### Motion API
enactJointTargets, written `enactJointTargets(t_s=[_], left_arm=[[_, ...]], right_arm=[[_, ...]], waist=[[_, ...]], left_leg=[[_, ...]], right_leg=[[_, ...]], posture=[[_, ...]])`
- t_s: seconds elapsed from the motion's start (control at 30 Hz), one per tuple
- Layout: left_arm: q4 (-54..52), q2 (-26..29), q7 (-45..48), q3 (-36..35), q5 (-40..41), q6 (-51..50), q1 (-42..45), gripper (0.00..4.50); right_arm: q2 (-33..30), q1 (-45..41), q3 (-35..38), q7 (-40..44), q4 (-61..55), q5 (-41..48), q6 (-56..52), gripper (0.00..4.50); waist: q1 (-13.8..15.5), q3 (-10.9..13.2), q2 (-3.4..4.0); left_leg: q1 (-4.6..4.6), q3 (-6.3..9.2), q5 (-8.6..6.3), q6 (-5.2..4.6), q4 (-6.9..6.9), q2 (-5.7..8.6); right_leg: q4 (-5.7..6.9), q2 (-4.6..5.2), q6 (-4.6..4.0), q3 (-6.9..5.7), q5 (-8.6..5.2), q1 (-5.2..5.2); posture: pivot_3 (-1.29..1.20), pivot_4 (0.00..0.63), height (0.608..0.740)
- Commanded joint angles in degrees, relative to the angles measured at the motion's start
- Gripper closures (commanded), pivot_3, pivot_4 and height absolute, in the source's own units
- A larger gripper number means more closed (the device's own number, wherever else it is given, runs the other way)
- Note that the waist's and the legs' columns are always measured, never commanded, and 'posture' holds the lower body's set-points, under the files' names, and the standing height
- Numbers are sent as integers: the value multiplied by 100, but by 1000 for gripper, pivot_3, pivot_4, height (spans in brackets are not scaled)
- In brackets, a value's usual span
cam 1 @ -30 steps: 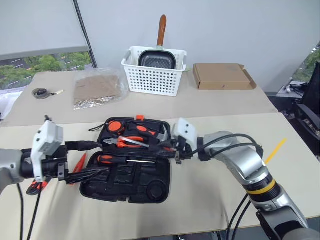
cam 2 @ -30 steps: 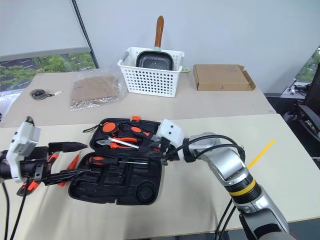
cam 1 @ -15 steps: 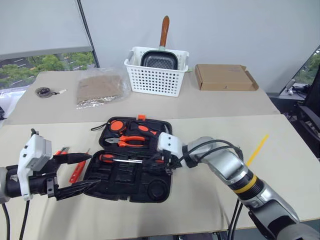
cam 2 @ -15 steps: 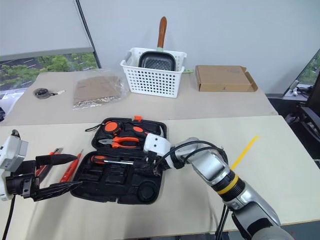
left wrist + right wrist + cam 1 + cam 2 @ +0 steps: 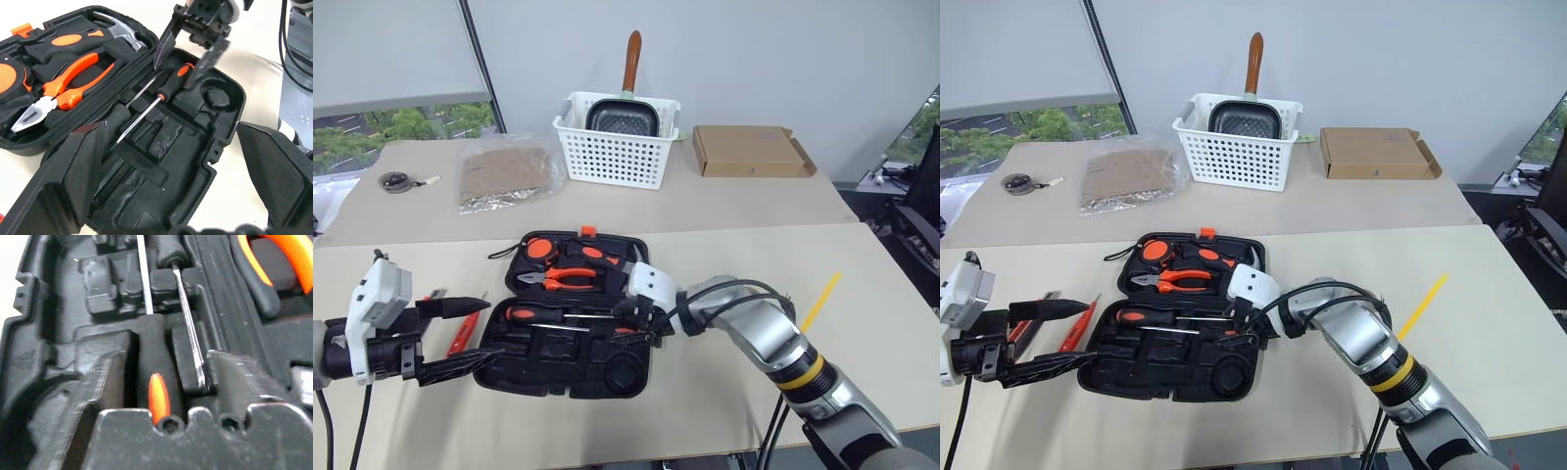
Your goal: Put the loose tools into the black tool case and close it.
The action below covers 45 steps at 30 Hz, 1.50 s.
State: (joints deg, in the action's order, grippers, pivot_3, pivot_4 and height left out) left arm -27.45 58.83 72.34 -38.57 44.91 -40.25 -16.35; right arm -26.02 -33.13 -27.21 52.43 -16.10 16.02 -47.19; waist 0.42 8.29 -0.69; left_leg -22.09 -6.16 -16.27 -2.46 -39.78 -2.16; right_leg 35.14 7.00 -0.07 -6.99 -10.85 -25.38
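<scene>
Right gripper (image 5: 193, 54) stands wide over a screwdriver (image 5: 168, 88) lying in the case (image 5: 489, 360); it should lift straight clear, lest a finger drag the handle out.

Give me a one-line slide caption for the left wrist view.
Open right hand above a screwdriver lying in the open tool case, beside pliers and hammer.
</scene>
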Motion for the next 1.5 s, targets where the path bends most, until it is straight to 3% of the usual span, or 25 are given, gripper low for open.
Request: enactJointTargets(t_s=[0.03, 0.1, 0.13, 0.27, 0.43, 0.5, 0.7, 0.87, 1.03, 1.17, 1.23, 1.5], left_arm=[[130, 98, 117, 24, -77, 158, 82, 0], [205, 90, 142, 77, -105, 201, 114, 0], [236, 82, 150, 107, -120, 215, 136, 0], [338, 54, 181, 241, -219, 311, 174, 0], [448, 40, 218, 308, -253, 405, 192, 0], [488, 36, 224, 341, -274, 440, 203, 0], [502, -49, 215, 341, -314, 488, 142, 0], [591, -496, -249, 214, -514, 679, -16, 0], [580, -1086, -989, 107, -834, 905, -195, 0], [471, -1853, -1837, -19, -1047, 1200, -341, 0], [525, -2164, -2214, 109, -1390, 1451, -472, 0], [1026, -2722, -3306, 833, -2106, 1560, -151, 0]], right_arm=[[366, -119, 739, 69, -357, 692, 81, 348], [595, -17, 774, -17, -302, 710, 373, 348], [697, 63, 721, 7, -215, 649, 674, 917], [720, 389, 166, 396, 414, -5, 2279, 2154], [735, 390, -158, 401, 1369, -629, 3055, 3824], [725, 374, -258, 370, 1518, -783, 2865, 4422], [511, 429, -497, 450, 1410, -1022, 2318, 4422], [950, 488, 360, 191, 1189, -384, 2994, 4422], [963, 382, 1158, 659, 921, 574, 2949, 4422], [552, 289, 1570, 1065, 753, 987, 2879, 3457], [310, 286, 1694, 1285, 697, 1088, 2911, 2713], [-399, 186, 1891, 1877, 711, 1123, 3022, 56]], waist=[[5, 0, 0], [4, 0, 0], [3, 0, 1], [8, 1, 2], [-11, -2, -4], [-28, -2, -4], [-37, -3, -3], [-26, -4, -3], [-30, -3, -4], [-30, 0, -3], [-23, -4, -11], [38, -4, -9]], left_leg=[[0, 0, 0, 1, 0, -4], [1, 1, 1, 3, 0, -11], [1, 0, 1, 3, 0, -18], [3, -2, 1, 7, 0, -44], [2, -12, 20, 46, -1, -44], [3, -12, 17, 42, -1, -46], [18, -10, 8, 31, 1, -56], [20, -8, -10, 39, 1, -56], [10, -7, -6, 36, 0, -57], [13, -11, -8, 16, -1, -55], [13, -7, -7, 12, -1, -60], [13, -9, -9, 8, -4, -61]], right_leg=[[0, -3, -1, -1, 0, 0], [0, -10, -2, -2, 1, 0], [-1, -17, -2, -2, 1, 1], [-8, -50, -12, 0, -5, 3], [-7, -49, -22, 7, -10, 0], [-7, -50, -23, 7, -10, -1], [3, -55, -28, 5, -14, 3], [2, -54, -31, 4, -15, 6], [1, -56, -40, 3, -8, 2], [-6, -52, -47, 9, -3, 6], [-9, -56, -49, 3, -3, 6], [-6, -54, -55, 1, 0, 6]], posture=[[0, 150, 700], [0, 150, 700], [0, 150, 700], [0, 150, 700], [0, 150, 700], [0, 150, 700], [0, 150, 700], [0, 150, 700], [0, 150, 700], [0, 150, 700], [0, 150, 700], [0, 150, 700]])
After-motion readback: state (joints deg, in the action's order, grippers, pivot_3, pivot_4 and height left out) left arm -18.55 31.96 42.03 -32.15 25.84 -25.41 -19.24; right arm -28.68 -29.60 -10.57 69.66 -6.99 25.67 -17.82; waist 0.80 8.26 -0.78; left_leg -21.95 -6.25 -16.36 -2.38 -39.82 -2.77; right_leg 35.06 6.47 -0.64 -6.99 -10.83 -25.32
